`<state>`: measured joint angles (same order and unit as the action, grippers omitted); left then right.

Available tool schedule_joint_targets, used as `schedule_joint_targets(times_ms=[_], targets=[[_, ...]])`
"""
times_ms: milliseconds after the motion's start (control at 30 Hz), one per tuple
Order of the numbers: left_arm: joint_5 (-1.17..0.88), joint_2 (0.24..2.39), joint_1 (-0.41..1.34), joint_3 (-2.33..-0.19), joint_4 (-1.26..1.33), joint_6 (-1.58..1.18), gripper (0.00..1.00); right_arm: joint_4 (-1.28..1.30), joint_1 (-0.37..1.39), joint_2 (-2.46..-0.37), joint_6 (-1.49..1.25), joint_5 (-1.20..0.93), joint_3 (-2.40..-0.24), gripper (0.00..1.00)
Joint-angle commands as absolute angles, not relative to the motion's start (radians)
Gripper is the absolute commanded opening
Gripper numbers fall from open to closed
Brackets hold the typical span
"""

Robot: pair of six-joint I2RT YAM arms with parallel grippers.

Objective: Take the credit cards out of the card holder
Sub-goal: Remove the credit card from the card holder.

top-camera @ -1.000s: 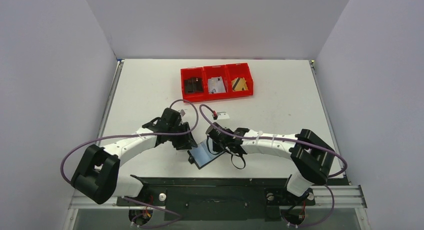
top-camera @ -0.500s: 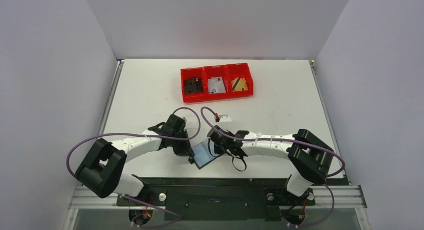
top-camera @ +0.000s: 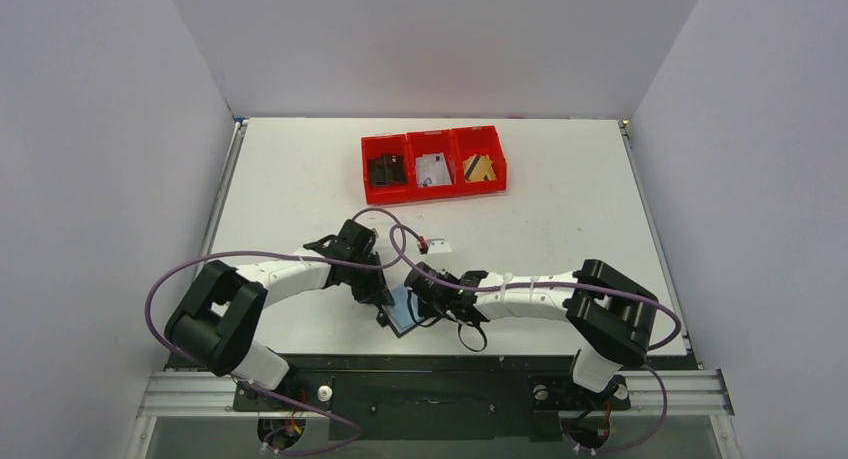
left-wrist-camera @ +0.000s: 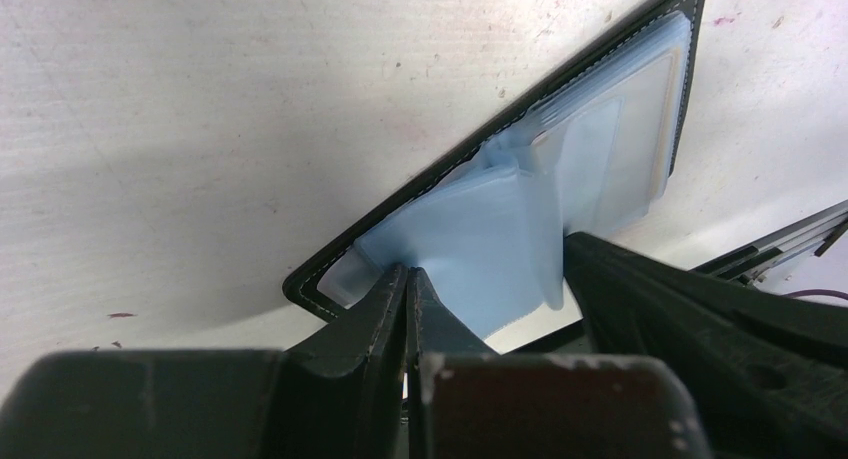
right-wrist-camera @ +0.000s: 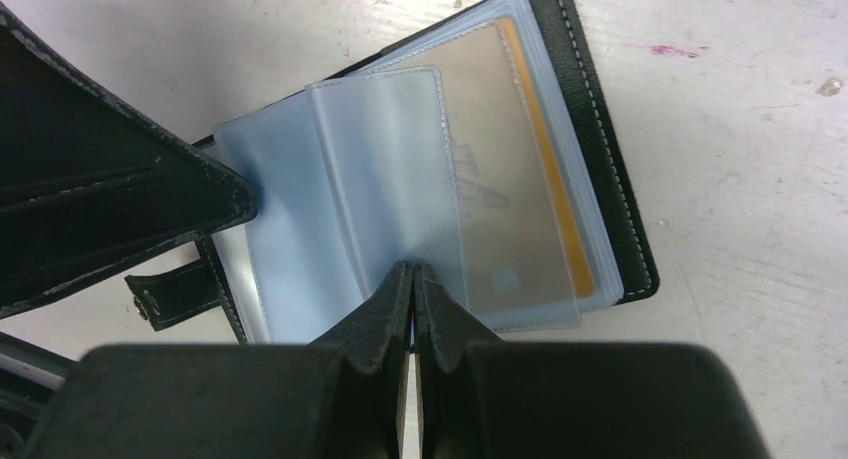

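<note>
The black card holder [top-camera: 392, 320] lies open near the table's front edge, its clear bluish sleeves [right-wrist-camera: 290, 209] fanned out. A gold credit card [right-wrist-camera: 520, 179] sits inside a sleeve on the right half. My right gripper [right-wrist-camera: 412, 269] is shut, its tips pinching the lower edge of a raised sleeve page [right-wrist-camera: 385, 159]. My left gripper [left-wrist-camera: 408, 274] is shut too, with its tips nipping the sleeves at the holder's near corner [left-wrist-camera: 310, 284]. From above, the left gripper [top-camera: 383, 295] and right gripper [top-camera: 424, 301] meet over the holder. The strap with its snap [right-wrist-camera: 165, 297] sticks out at the side.
Three joined red bins [top-camera: 433, 162] stand at the back centre, holding a black item, a white-grey card and gold cards. A small white camera mount sits at the end of the right arm's cable. The table's front rail [top-camera: 430, 364] runs just below the holder.
My left gripper came down to the holder's left side and closed on the sleeves. The right gripper stayed shut and dipped slightly over the holder.
</note>
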<state>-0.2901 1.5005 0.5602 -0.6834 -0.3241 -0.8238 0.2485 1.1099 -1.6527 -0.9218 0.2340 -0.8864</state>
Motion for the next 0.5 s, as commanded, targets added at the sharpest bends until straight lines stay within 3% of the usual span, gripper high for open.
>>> schedule_joint_targets(times_ms=[0,467], targets=[[-0.197,1.55,0.546,-0.703,-0.31,-0.772,0.0,0.211,1.118,-1.683,-0.941,0.204,-0.916,0.0],[-0.238,1.537,0.54,-0.746,-0.338,-0.72,0.0,0.025,1.083,-1.643,-0.96,0.099,-0.841,0.0]])
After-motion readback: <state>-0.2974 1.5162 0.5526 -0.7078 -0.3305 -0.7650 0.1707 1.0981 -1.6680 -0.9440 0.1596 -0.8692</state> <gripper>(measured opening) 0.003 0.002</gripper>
